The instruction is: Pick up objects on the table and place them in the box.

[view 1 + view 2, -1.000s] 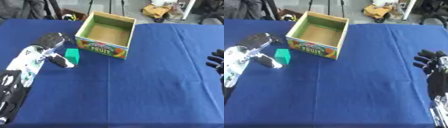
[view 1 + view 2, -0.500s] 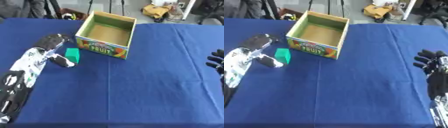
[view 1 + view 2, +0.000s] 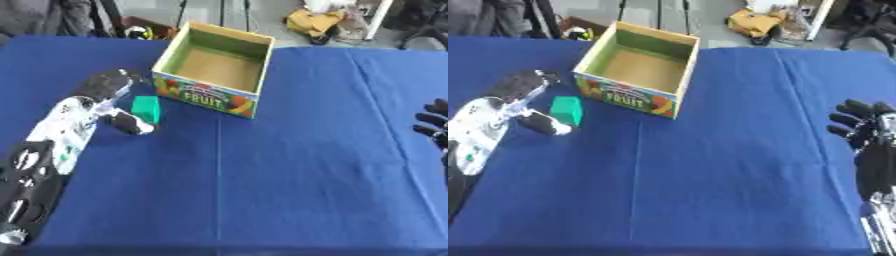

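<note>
Green rectangular block [image 3: 145, 108] sits between the left hand's [image 3: 111, 100] spread fingers [image 3: 131, 124]; closing off-centre could nudge it away.

Blue tablecloth [image 3: 289, 165], grey floor [image 3: 710, 25] behind, yellow clutter [image 3: 317, 21], dark stand legs [image 3: 640, 12].

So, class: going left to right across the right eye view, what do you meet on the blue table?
Left robot hand → green block → open fruit box → right robot hand.
</note>
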